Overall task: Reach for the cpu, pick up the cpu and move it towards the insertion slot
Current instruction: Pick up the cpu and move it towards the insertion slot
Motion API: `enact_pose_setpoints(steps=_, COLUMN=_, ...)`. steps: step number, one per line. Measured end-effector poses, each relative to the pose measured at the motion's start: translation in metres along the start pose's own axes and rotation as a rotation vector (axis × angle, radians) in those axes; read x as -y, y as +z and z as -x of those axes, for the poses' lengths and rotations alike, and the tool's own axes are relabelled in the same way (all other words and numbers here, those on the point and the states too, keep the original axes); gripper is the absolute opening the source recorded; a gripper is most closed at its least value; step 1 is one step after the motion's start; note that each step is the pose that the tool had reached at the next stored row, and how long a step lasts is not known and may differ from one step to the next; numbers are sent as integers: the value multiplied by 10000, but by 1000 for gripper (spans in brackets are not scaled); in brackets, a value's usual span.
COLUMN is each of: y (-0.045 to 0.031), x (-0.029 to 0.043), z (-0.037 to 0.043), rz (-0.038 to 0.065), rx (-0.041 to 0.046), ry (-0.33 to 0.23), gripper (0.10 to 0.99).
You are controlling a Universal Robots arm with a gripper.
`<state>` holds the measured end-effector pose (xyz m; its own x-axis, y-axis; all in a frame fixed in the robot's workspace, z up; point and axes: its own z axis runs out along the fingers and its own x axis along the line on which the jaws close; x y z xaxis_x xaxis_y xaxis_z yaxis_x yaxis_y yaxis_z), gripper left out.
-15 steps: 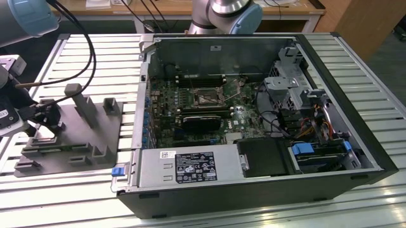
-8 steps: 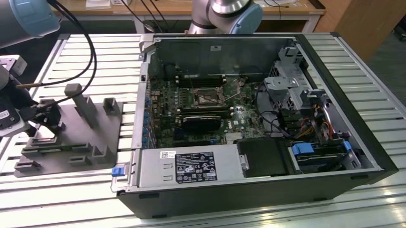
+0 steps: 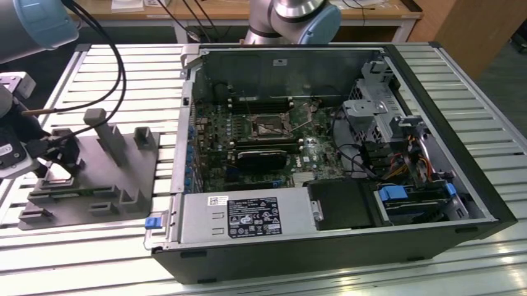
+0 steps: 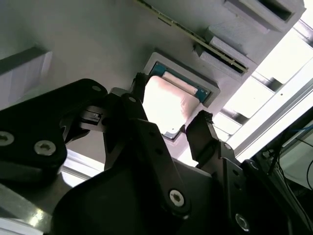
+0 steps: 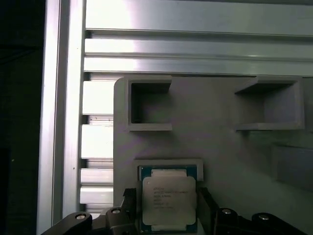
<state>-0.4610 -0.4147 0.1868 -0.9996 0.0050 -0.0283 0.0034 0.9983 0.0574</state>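
Observation:
The cpu (image 5: 168, 193) is a flat square chip with a silvery top, lying in a shallow framed recess of the grey plastic fixture (image 3: 107, 185) at the exterior view's left. My gripper (image 3: 59, 165) hangs low over that spot. In both wrist views its black fingers (image 4: 200, 128) stand on either side of the cpu (image 4: 168, 100), open, with small gaps to its edges. The gripper (image 5: 166, 203) straddles the chip from above. The insertion slot (image 3: 268, 127), a square black socket with a metal frame, sits on the motherboard inside the open computer case.
The fixture carries upright grey posts (image 3: 105, 132) and several rectangular recesses (image 5: 149, 105). The open case (image 3: 329, 154) lies on a slatted aluminium table (image 3: 123, 74), with cables, a drive cage and a power supply around the motherboard. Black cables (image 3: 107, 61) trail from my arm.

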Motion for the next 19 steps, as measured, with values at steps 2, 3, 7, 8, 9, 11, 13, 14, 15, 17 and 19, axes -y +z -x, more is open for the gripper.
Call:
enact_pose_setpoints(steps=2, y=0, x=4, z=10, rz=0, rx=0, ry=7, gripper=612)
enact_pose_setpoints(steps=3, y=0, x=5, z=16, rz=-1, rx=-2, ry=9, gripper=612)
enact_pose_setpoints(steps=7, y=8, x=6, z=29, rz=0, rx=-2, ry=12, gripper=612)
enact_pose_setpoints(steps=8, y=12, x=7, z=29, rz=-1, rx=-3, ry=13, gripper=612)
enact_pose_setpoints(steps=9, y=12, x=7, z=29, rz=-1, rx=-4, ry=12, gripper=612)
enact_pose_setpoints(steps=11, y=13, x=7, z=30, rz=-2, rx=-4, ry=13, gripper=612)
enact_pose_setpoints(steps=13, y=14, x=7, z=30, rz=-1, rx=-3, ry=13, gripper=612)
enact_pose_setpoints(steps=14, y=14, x=7, z=30, rz=-1, rx=-4, ry=13, gripper=612)
enact_pose_setpoints(steps=15, y=15, x=7, z=30, rz=-1, rx=-3, ry=13, gripper=612)
enact_pose_setpoints(steps=17, y=14, x=7, z=29, rz=-2, rx=-5, ry=13, gripper=600)
enact_pose_setpoints(steps=19, y=14, x=7, z=29, rz=-2, rx=-5, ry=13, gripper=533)
